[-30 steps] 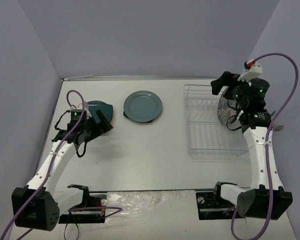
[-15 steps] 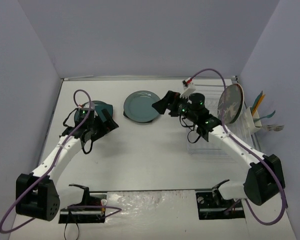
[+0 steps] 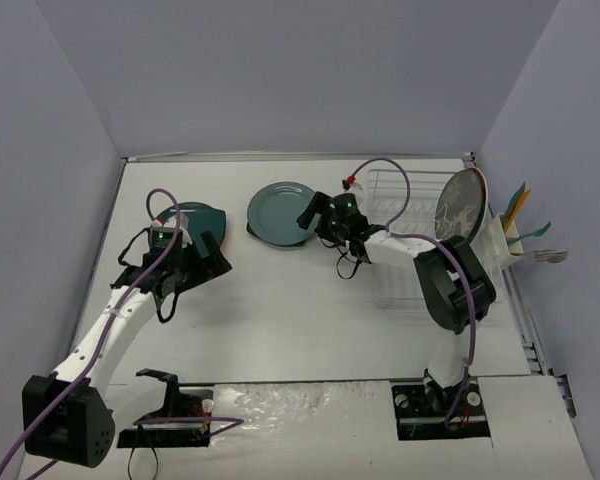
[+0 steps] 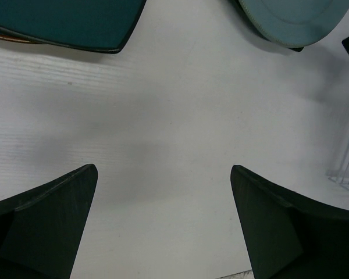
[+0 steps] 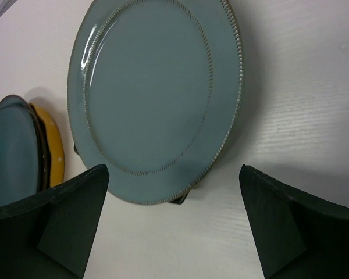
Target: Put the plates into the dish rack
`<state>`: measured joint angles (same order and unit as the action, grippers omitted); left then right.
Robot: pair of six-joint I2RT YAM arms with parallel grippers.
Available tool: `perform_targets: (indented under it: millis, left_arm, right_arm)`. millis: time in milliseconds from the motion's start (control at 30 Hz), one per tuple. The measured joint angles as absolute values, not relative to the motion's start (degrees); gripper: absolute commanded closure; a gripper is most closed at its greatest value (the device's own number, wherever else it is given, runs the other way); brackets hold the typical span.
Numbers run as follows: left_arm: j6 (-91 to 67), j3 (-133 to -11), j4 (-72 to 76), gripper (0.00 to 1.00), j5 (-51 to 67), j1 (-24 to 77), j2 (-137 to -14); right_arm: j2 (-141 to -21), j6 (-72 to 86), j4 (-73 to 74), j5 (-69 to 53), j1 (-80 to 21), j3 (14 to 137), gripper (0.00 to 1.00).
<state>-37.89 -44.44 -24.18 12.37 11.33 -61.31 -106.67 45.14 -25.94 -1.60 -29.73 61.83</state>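
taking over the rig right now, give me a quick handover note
Left claw: open, empty, over the table just short of the dark teal plate.
Right claw: open, empty, at the right edge of the grey-green plate.
Done: one patterned plate stands upright in the rack.
Left: the grey-green plate, the dark teal plate and the yellow plate under it, all lying flat, not yet loaded.

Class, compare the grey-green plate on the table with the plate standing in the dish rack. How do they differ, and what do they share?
The grey-green plate lies flat, face up; the patterned plate stands on edge in the dish rack. The grey-green plate is plain-coloured; the patterned plate is dark grey-brown with pale markings. Both are round.
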Motion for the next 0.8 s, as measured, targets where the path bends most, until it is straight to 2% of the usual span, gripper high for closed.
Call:
perform_targets:
  millis: [200,333,533,800]
  left_arm:
    - [-34.7,-44.3,-27.5,0.03,11.9,11.1,-59.7]
    - [-33.0,-44.3,-28.6,0.03,11.9,11.1,-59.2]
    - [-31.2,-44.3,-29.9,0.03,11.7,10.9,-59.2]
    - [-30.3,-44.3,-30.2,0.03,11.7,10.8,-59.2]
  right_arm:
    - [-114.2,47.6,-27.0,-0.2,-29.7,67.1,0.19]
    - [-116.7,49.1,-27.7,0.7,-29.6,68.2,0.27]
    - [-119.4,50.8,-29.3,1.0,-29.2,69.9,0.48]
    - [-120.7,52.6,-30.9,0.8,-28.8,69.1,0.88]
